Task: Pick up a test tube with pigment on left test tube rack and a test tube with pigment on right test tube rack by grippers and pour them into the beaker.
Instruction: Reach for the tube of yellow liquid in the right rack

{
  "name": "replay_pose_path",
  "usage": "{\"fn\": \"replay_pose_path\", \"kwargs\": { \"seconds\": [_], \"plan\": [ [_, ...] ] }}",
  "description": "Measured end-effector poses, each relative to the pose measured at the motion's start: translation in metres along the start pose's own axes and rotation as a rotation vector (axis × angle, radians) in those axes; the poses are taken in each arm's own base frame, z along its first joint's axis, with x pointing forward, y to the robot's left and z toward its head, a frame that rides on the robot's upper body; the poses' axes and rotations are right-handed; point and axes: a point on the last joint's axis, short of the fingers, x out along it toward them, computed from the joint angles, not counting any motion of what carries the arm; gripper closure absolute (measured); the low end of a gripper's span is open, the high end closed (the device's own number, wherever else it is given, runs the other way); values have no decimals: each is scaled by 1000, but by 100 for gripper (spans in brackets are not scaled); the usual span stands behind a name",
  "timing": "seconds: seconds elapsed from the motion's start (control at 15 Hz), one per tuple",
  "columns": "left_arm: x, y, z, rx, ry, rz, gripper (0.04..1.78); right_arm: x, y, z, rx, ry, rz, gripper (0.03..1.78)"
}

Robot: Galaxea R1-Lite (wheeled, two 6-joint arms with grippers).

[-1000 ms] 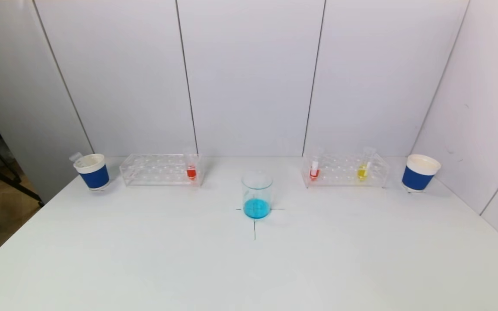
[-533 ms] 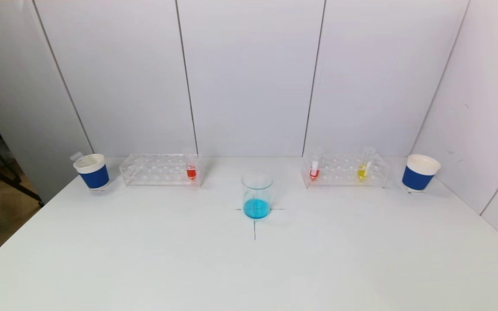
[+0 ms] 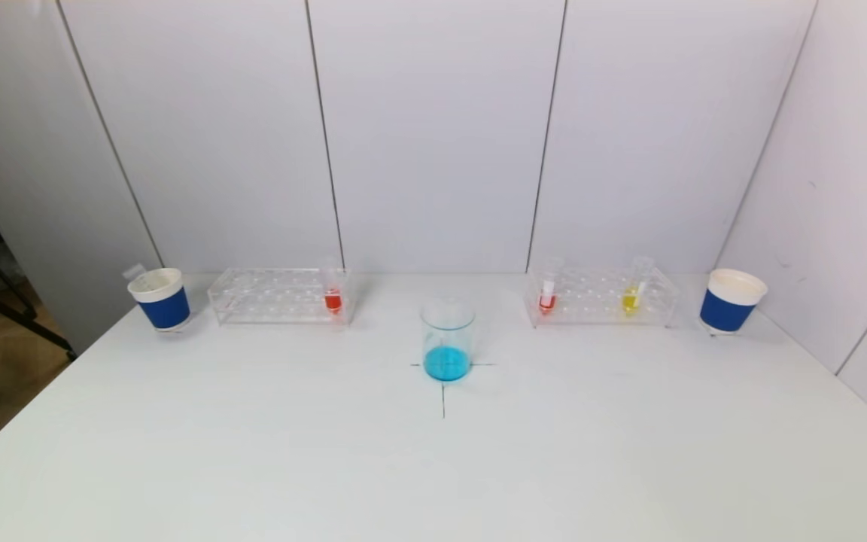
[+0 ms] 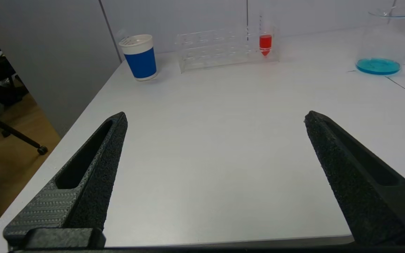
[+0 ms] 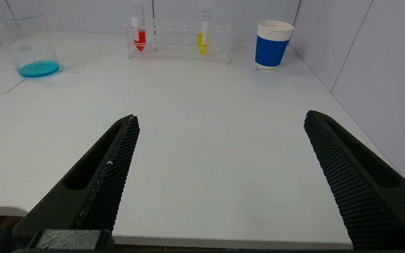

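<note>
Nothing has changed: all three tubes still sit racked, so no pickup has begun. The left end effector (image 4: 216, 117) and right end effector (image 5: 222, 117), apparently at the worktop's (image 3: 433, 467) near edge, gape wide and empty.

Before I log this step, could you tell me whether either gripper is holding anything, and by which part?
Nothing is held. The left gripper and right gripper are both open and empty above the table's near edge.
</note>
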Motion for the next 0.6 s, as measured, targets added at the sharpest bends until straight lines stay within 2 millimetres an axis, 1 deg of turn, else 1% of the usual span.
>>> {"fn": "replay_pose_path", "kwargs": {
  "seconds": [0.13, 0.27, 0.6],
  "plan": [
    [0, -1, -4, -20, 26, -9, 6, 0, 0, 0, 0, 0, 0, 10],
    [0, -1, -9, -12, 89, -26, 6, 0, 0, 0, -12, 0, 3, 10],
    [-1, -1, -9, -21, 89, -28, 6, 0, 0, 0, 34, -1, -2, 10]
  ]
}}
